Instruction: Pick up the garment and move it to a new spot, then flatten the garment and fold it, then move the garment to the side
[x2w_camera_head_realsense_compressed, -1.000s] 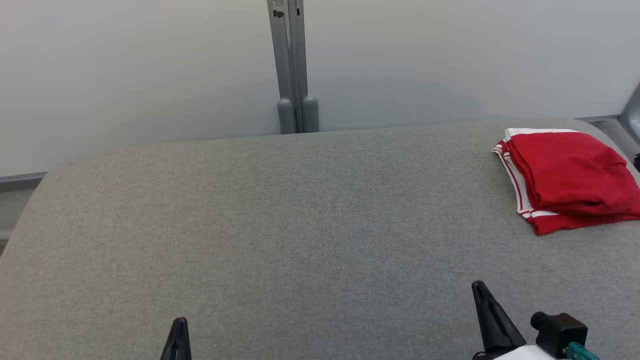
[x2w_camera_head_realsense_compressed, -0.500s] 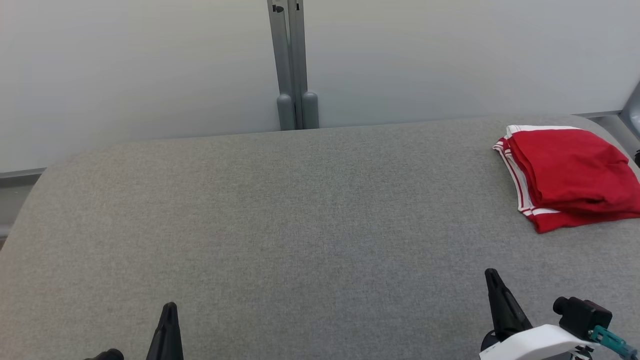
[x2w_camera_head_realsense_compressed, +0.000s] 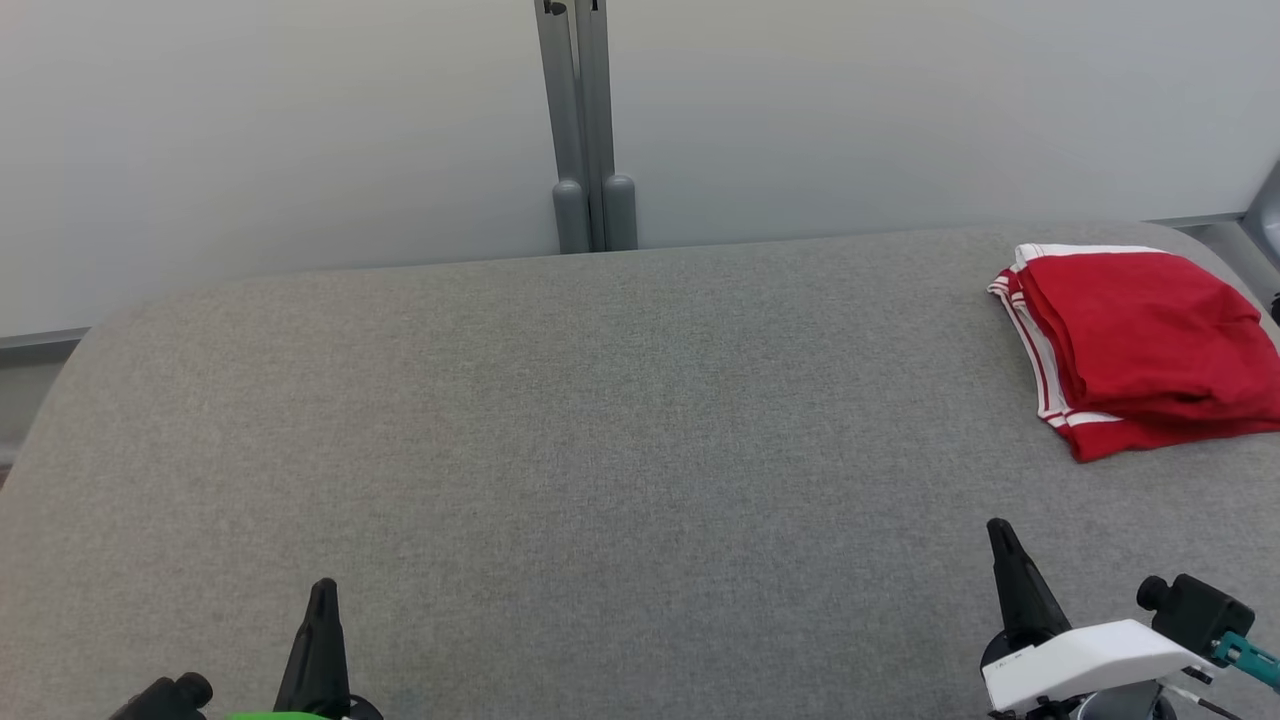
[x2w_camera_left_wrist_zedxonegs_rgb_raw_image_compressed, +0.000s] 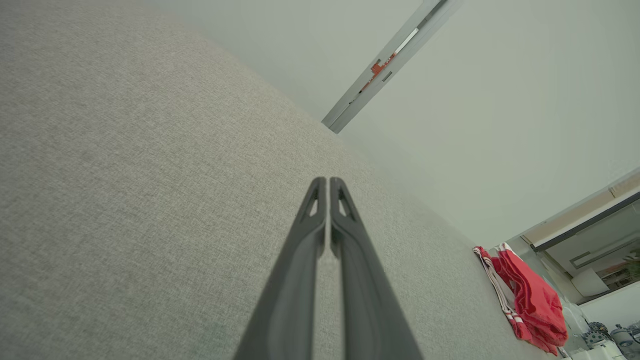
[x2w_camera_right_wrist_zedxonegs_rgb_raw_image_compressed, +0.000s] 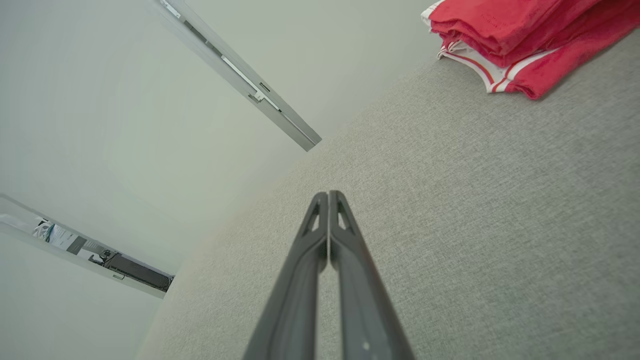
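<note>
Both arms are further into view than a second ago; our left gripper (x2w_camera_head_realsense_compressed: 322, 600) and right gripper (x2w_camera_head_realsense_compressed: 1000, 545) are pinched shut, empty. The garment (x2w_camera_head_realsense_compressed: 1140, 340) lies folded at the table's (x2w_camera_head_realsense_compressed: 600, 450) far right, so we judge only parking remains.

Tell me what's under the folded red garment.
The red garment lies folded on the grey fabric surface. Anything between its layers or beneath it is covered.

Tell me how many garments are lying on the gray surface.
1: a folded red garment with white-striped trim, at the far right of the gray fabric surface. Its layers could hide another piece.
</note>
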